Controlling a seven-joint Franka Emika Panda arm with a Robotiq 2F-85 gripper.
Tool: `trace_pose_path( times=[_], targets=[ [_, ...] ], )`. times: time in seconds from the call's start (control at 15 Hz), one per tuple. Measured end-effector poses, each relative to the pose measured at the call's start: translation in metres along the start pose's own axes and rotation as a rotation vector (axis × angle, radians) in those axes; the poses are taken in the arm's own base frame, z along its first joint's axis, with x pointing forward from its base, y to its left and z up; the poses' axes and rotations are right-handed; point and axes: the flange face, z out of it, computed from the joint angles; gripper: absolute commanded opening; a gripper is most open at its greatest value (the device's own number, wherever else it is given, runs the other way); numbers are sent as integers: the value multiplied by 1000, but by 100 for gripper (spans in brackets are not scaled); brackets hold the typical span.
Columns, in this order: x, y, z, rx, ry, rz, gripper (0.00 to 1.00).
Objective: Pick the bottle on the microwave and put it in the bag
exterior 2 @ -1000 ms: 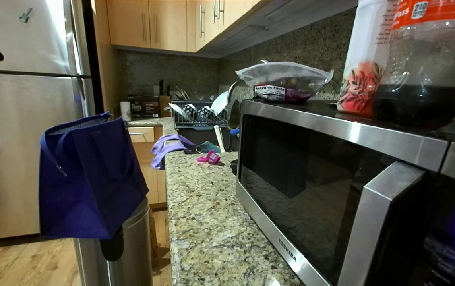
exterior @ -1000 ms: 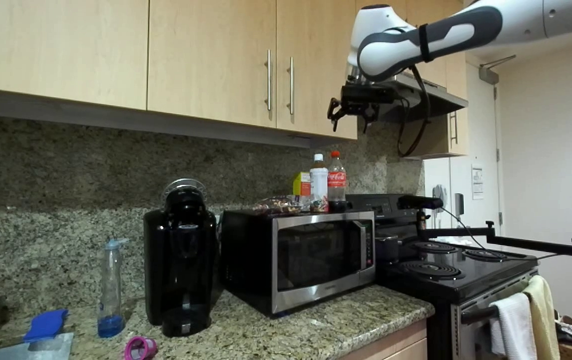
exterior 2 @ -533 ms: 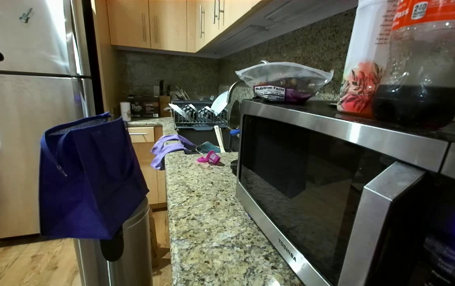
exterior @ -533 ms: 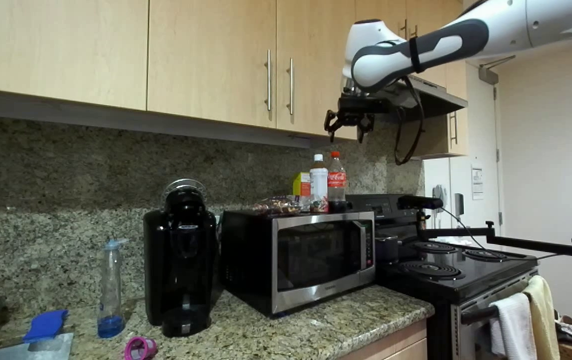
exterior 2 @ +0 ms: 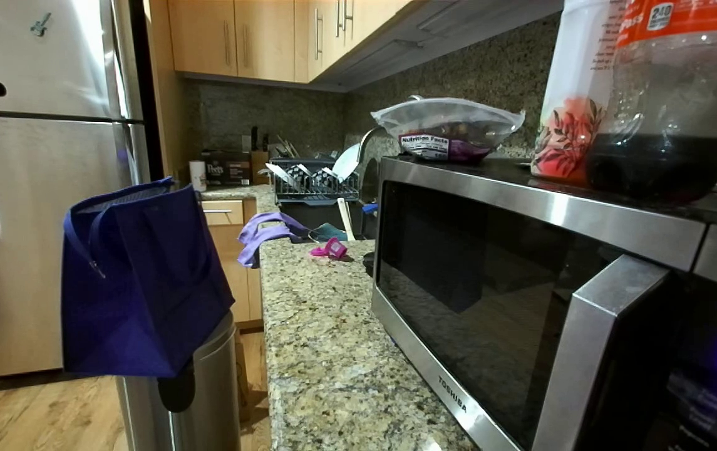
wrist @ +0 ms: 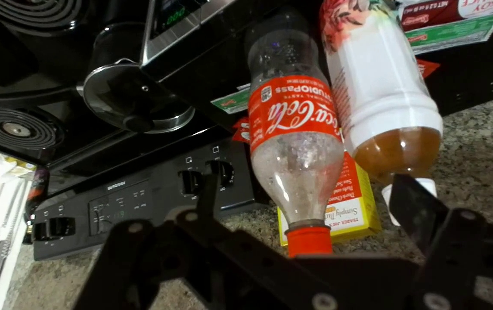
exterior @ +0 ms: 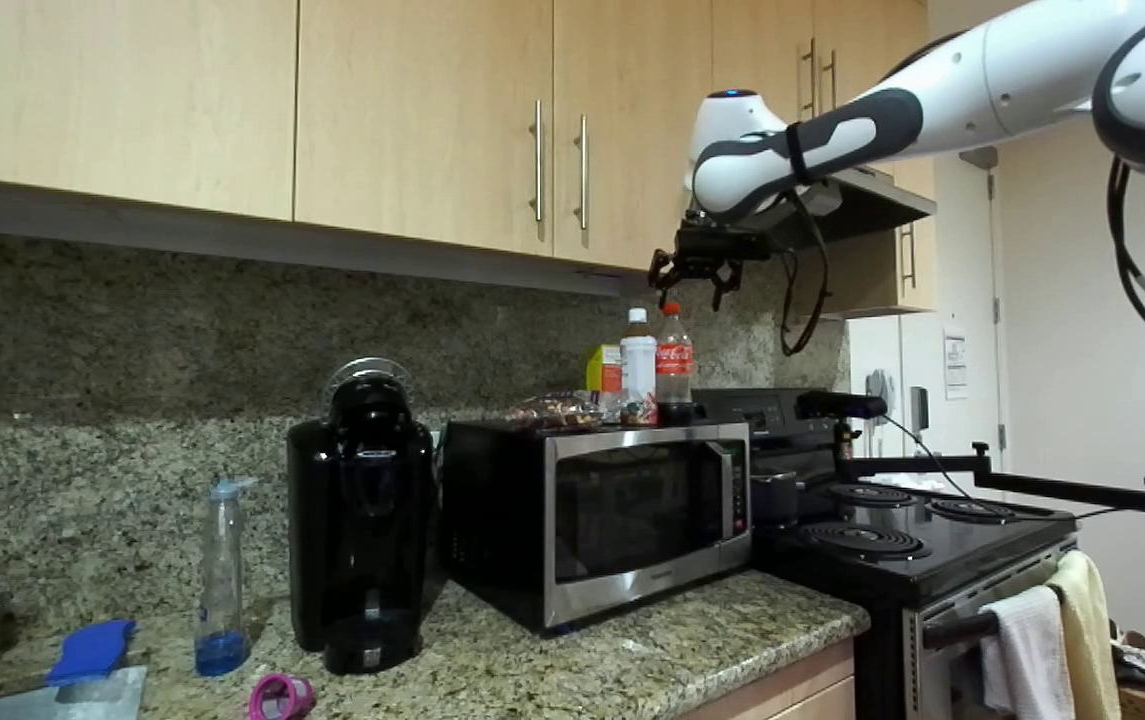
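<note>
The Coca-Cola bottle [exterior: 674, 360] stands upright on the microwave [exterior: 562, 530], at its right end in that exterior view. Its lower half shows in an exterior view [exterior 2: 665, 113], and it fills the middle of the wrist view [wrist: 293, 107]. My gripper [exterior: 690, 302] is open and empty, pointing down just above the red cap. In the wrist view the fingers [wrist: 306, 185] are spread to either side of the bottle's neck; the gripper body hides part of the cap. The blue bag [exterior 2: 139, 282] stands with its top open on a metal bin.
A white-labelled tea bottle [wrist: 379, 86] stands right beside the cola; one finger overlaps its cap in the wrist view. A yellow box [wrist: 354, 215] and a snack pouch [exterior 2: 449, 128] are nearby. Upper cabinets [exterior: 632, 130] hang close. A coffee maker [exterior: 362, 530] and stove [exterior: 892, 570] flank the microwave.
My gripper has come down slightly in the exterior view, to just over the cola cap. It stays open. The bottle and bag have not moved.
</note>
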Motion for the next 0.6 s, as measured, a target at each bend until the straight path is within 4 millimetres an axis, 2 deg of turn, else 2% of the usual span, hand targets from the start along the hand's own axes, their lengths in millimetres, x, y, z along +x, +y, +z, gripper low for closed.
trace_pose_path(
  times=[0.27,0.6],
  targets=[
    [8,-4,14,117,5,-49,100],
    [23,4,16,101,41,-54,100]
  ],
)
